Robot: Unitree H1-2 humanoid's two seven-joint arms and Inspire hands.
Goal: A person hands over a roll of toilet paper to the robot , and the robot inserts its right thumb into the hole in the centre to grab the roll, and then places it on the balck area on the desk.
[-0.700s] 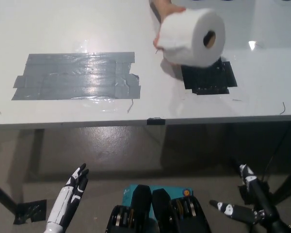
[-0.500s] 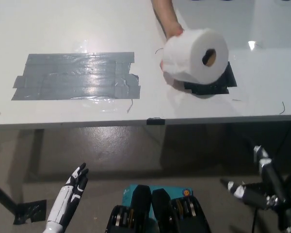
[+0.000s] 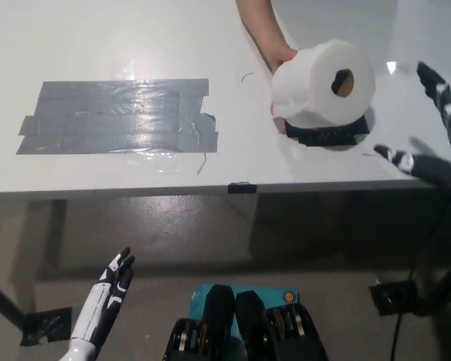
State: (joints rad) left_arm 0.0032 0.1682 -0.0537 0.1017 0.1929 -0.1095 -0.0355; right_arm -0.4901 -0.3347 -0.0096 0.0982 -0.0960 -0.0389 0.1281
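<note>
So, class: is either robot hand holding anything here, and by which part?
Neither. The right hand is open beside the toilet roll, not touching; a person's hand grips its far side. The left hand rests open, low.

No readable text, label, brand, number or sign appears anywhere: none on the toilet paper roll, and none on the white counter or the grey tape patch left of the roll.

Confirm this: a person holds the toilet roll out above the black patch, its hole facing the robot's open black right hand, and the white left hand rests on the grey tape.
Wrong on the left hand: the head view shows it hanging below the desk edge, off the grey tape. The rest holds for the toilet roll, black patch and right hand.
</note>
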